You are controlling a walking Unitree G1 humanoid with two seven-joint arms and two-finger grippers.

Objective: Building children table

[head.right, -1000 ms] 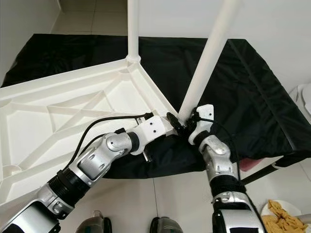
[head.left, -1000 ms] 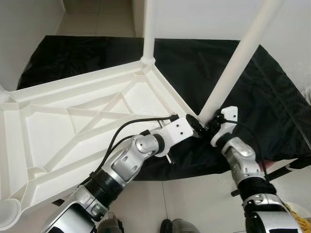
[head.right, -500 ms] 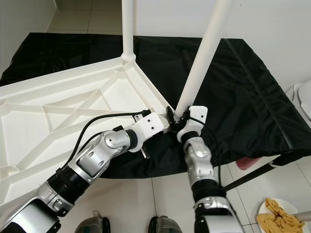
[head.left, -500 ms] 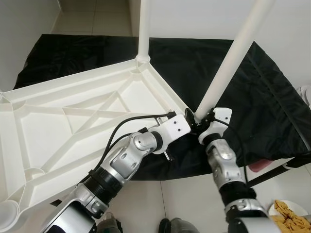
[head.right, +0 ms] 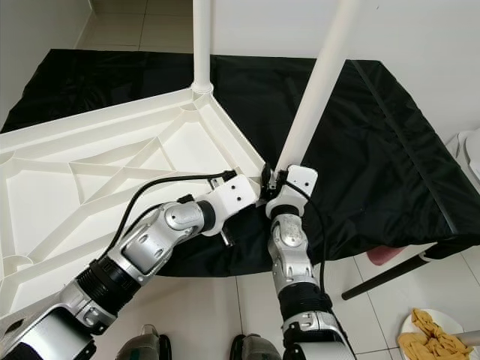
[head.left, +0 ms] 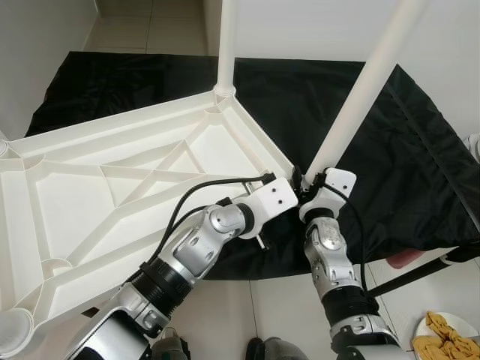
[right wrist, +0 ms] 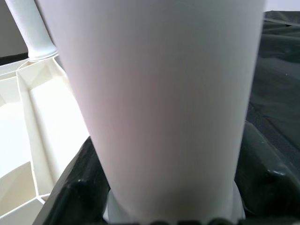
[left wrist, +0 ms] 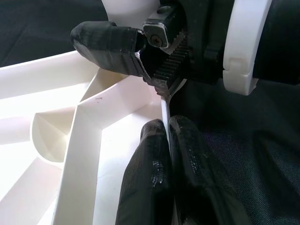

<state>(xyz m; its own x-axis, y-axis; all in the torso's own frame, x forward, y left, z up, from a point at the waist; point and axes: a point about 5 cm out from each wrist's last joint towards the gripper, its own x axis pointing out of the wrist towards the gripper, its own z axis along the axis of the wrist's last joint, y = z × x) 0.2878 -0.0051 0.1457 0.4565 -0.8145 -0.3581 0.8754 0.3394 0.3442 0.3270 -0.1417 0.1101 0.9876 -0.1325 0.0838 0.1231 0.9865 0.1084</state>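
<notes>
Setting: pale tiled floor (head.left: 247, 307) with a black cloth sheet (head.left: 420, 165) spread over a raised table standing on it, white walls behind.
Tabletop: white moulded plastic children's tabletop (head.left: 112, 195), lying upside down on the black sheet, its ribbed underside facing up and corner sockets showing.
Far leg: white round plastic table leg (head.left: 226, 45), standing upright in the socket at the far corner of the tabletop.
Near leg: second white round plastic leg (head.left: 360, 97), tilted, its lower end at the corner of the tabletop nearest the grippers.
Left gripper (left wrist: 161, 129): at that near corner; in the left wrist view its two black fingers (left wrist: 145, 187) are pressed together on the thin white rim of the tabletop, pinching it.
Right gripper (head.left: 306, 187): at the base of the tilted leg, just beside the left gripper; in the right wrist view the leg sits between its black fingers (right wrist: 75, 187), which clasp it on both sides.
Bystander items: dark shoe tips (head.right: 247, 349) at the lower edge; a crumpled yellow-brown cloth on a round white object on the floor to the right.
</notes>
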